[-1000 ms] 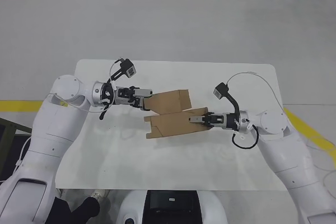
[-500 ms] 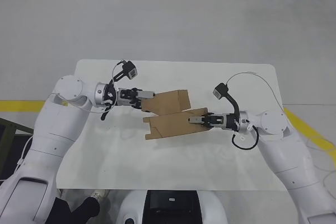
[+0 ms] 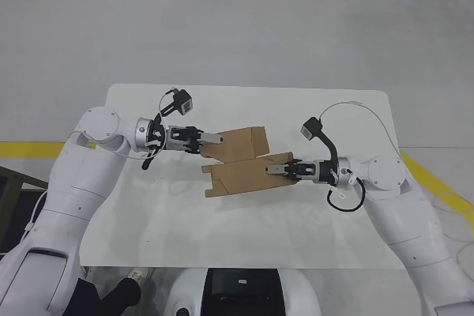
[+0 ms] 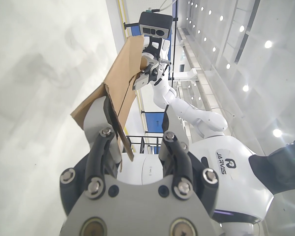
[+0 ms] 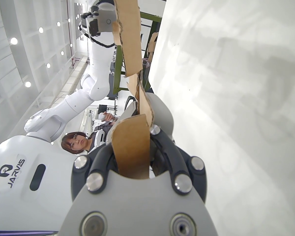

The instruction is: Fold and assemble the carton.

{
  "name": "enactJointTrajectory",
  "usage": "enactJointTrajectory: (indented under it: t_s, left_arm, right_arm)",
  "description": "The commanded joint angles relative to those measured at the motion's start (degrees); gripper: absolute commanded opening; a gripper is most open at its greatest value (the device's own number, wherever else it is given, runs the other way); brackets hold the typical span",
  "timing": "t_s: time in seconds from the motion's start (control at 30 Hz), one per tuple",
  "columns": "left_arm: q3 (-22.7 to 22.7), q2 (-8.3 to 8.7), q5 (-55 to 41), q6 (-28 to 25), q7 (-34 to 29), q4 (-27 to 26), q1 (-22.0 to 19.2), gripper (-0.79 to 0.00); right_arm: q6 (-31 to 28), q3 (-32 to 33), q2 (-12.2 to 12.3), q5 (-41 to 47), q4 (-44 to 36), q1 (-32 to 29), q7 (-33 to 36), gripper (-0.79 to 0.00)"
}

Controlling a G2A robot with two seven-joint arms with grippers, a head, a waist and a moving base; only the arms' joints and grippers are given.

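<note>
Mid tabletop (image 3: 300,229), the carton (image 3: 241,175) looks like light, bendy cardboard, so hold it near the creases. The right gripper (image 3: 273,168) fingers clamp its 3 o'clock edge. The left gripper (image 3: 215,138) fingers gape around the 10 o'clock flap.

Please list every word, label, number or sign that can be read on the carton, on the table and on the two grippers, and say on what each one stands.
carton: plain brown cardboard, no print on the faces that show.
table: plain white top, no text or sign.
left gripper: metal, screws and dark links, no readable text.
right gripper: the same, no readable text.
</note>
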Motion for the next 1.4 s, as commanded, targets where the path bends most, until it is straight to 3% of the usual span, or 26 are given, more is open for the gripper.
enactJointTrajectory:
  t_s: [0.0, 0.17, 0.33, 0.63, 0.67, 0.7, 0.73, 1.13, 1.37]
  left_arm:
    - [0.0, 0.01, 0.1, 0.2, 0.0, 0.3, 0.0, -0.413]
    - [0.0, 0.07, 0.3, 0.7, 0.2, 0.3, 0.0, -0.526]
    - [0.2, 0.1, 0.9, 1.3, 0.4, 0.2, 0.1, -0.745]
    - [0.4, 0.09, 1.1, 1.9, 0.9, -0.1, 0.1, -0.785]
    - [0.4, 0.1, 1.1, 2.0, 0.9, -0.2, 0.1, -0.785]
    - [0.4, 0.12, 1.0, 2.0, 1.0, -0.3, 0.2, -0.785]
    - [0.3, 0.14, 1.1, 2.0, 1.1, -0.4, 0.2, -0.785]
    - [0.8, 0.36, 2.4, 1.5, -0.4, -3.3, 0.9, -0.785]
    - [2.2, 0.1, 3.4, 1.3, -1.0, -4.1, 0.6, -0.785]
  right_arm:
    - [0.1, 0.0, 0.0, -0.2, -0.1, 0.0, -0.1, -0.785]
    - [0.1, 0.1, 0.1, -0.4, -0.3, -0.2, -0.4, -0.785]
    - [0.2, 0.2, 0.2, -0.6, -0.5, -0.2, -0.5, -0.785]
    - [0.5, 0.5, 0.3, -0.4, -0.6, -0.3, -1.0, -0.785]
    - [0.7, 0.6, 0.3, -0.4, -0.5, -0.4, -1.1, -0.554]
    - [0.9, 0.6, 0.3, -0.4, -0.4, -0.4, -1.4, -0.206]
    - [1.1, 0.7, 0.3, -0.3, -0.2, -0.4, -1.7, 0.0]
    - [-1.8, 6.8, 1.1, 3.9, -2.0, -2.9, -5.5, 0.0]
    - [-4.0, 7.1, 1.2, 9.3, -5.6, -4.4, -0.6, 0.0]
